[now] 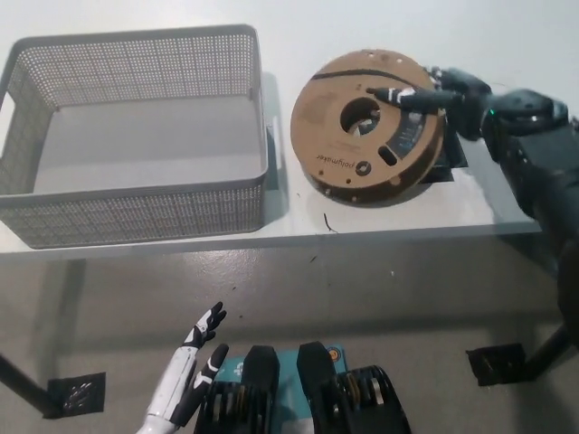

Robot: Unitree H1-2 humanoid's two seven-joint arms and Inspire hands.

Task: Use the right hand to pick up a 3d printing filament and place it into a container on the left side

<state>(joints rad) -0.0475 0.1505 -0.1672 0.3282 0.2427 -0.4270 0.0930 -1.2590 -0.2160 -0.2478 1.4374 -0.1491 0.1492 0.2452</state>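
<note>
Spool [366,127] of 3d printing filament is held by the right robot hand [434,95], its face tilted toward the camera, black fingers [398,94] closed over the rim and reaching to the centre hole. It appears lifted or tipped above the counter [298,226], just right of the basket [136,212]. The basket is seen empty, on the counter's left part. The left robot hand [194,348] is rested low at the lower left, below the counter edge, fingers spread and nothing held.

Judged step: gripping the spool. The grip should be kept firm, since a flat disc may swing or slip; the spool should be raised enough for the basket's near wall to be cleared, then lowered flat inside.

Counter is pale and smooth, with a black mark [448,167] under the spool. Grey floor is seen below.
</note>
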